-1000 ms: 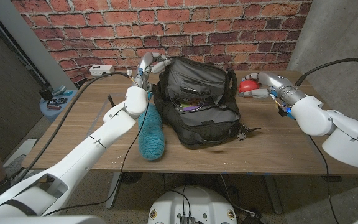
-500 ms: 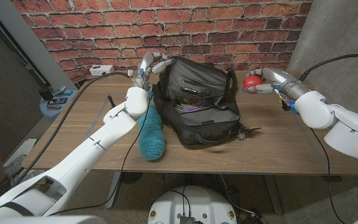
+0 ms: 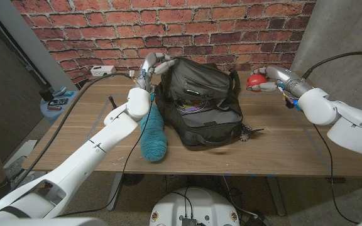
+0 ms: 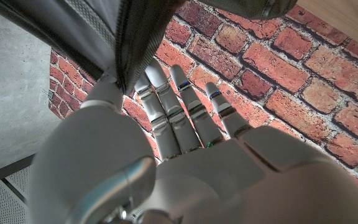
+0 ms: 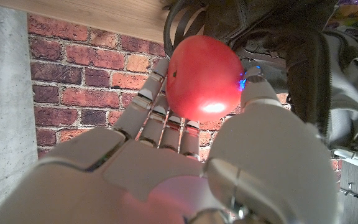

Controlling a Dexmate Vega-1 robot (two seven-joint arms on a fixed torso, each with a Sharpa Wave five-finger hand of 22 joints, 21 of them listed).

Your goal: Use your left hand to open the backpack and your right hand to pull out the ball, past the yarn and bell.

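The black backpack (image 3: 200, 107) lies open in the middle of the table, with something colourful inside its mouth. My left hand (image 3: 151, 66) grips the bag's flap edge (image 4: 126, 53) at the far left corner, the fabric caught between thumb and fingers. A teal skein of yarn (image 3: 153, 135) lies on the table against the bag's left side. Right of the bag, above the table's far side, my right hand (image 3: 272, 78) holds the red ball (image 3: 253, 81); the right wrist view shows the ball (image 5: 204, 78) gripped between thumb and fingers, with the backpack (image 5: 291, 43) beyond it.
A small dark metal trinket (image 3: 249, 132) lies by the bag's front right corner. A white power strip (image 3: 104, 70) and a black cable (image 3: 87, 88) sit at the table's far left. A blue stand (image 3: 56, 102) is off the left edge. A brick wall runs close behind.
My right hand has carried the red ball slightly toward the wall, away from the bag. The left hand and the backpack have stayed put.
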